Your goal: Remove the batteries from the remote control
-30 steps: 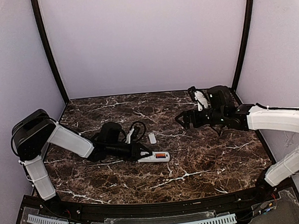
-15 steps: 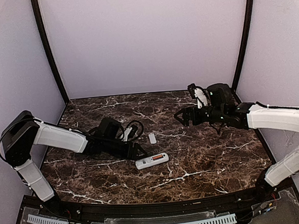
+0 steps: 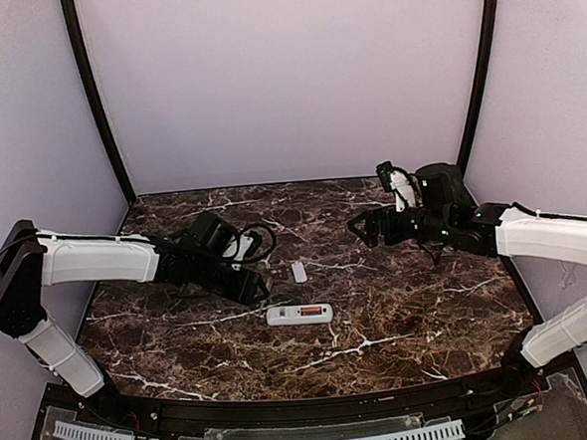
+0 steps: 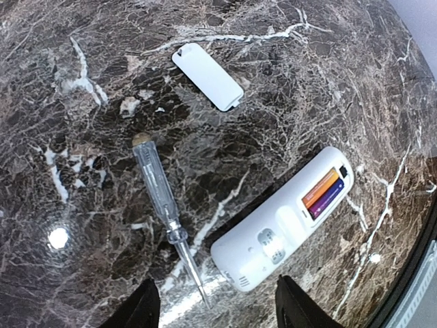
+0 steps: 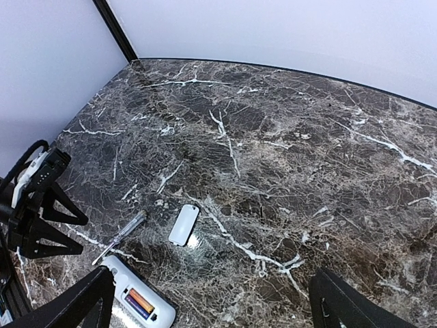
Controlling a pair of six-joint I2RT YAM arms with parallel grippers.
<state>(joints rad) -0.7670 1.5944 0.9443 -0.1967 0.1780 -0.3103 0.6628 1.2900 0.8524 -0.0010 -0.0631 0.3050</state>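
The white remote control [image 3: 299,314] lies back-up on the marble table, its battery bay open. In the bay lie an orange battery and a dark one [image 4: 324,193], which also show in the right wrist view [image 5: 140,303]. The remote also shows in the left wrist view [image 4: 273,236] and the right wrist view [image 5: 153,311]. My left gripper [image 3: 261,285] is open and empty, just up-left of the remote and above it; the remote's end lies beyond its fingertips [image 4: 147,309]. My right gripper [image 3: 359,228] is open and empty, raised at the back right.
A small flat white cover piece [image 3: 299,272] lies behind the remote, also seen from the left wrist [image 4: 207,76] and the right wrist [image 5: 184,225]. A clear-handled screwdriver [image 4: 164,205] lies left of the remote. Purple walls enclose the table.
My left gripper has drawn back from the remote's left end, up and to the left. The remote turned slightly and now lies level. The right gripper shifted a little to the right.
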